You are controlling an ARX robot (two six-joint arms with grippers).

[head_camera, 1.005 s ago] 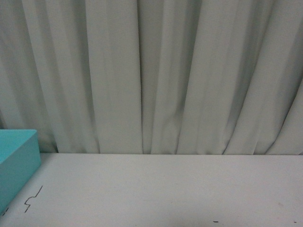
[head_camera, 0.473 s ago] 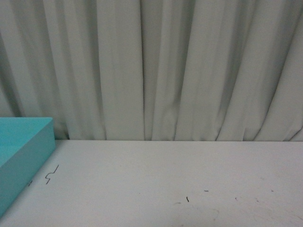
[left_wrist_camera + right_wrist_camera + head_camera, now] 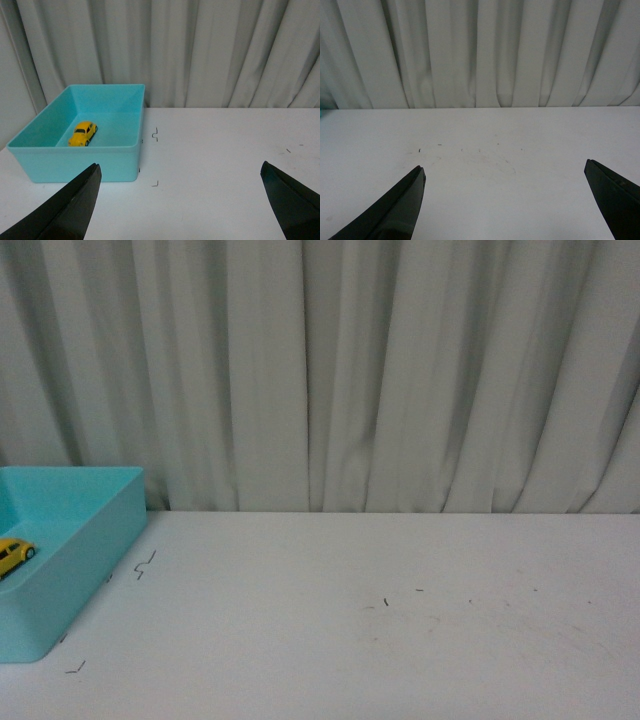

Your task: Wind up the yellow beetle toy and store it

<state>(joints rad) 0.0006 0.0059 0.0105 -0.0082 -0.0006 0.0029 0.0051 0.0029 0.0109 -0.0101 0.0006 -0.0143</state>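
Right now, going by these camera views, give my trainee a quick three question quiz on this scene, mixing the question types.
1. True or false: the yellow beetle toy lies inside the turquoise bin.
2. The left gripper is: A) open and empty B) shut on the toy C) holding the bin.
3. What hangs behind the white table?

Key: 1 true. 2 A. 3 A pleated pale curtain.

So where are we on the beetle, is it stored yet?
Storing looks done: the yellow beetle toy sits on its wheels inside the teal bin. Nothing is in hand; the left gripper and right gripper are both open and empty. Whether it was wound can't be told from these views.
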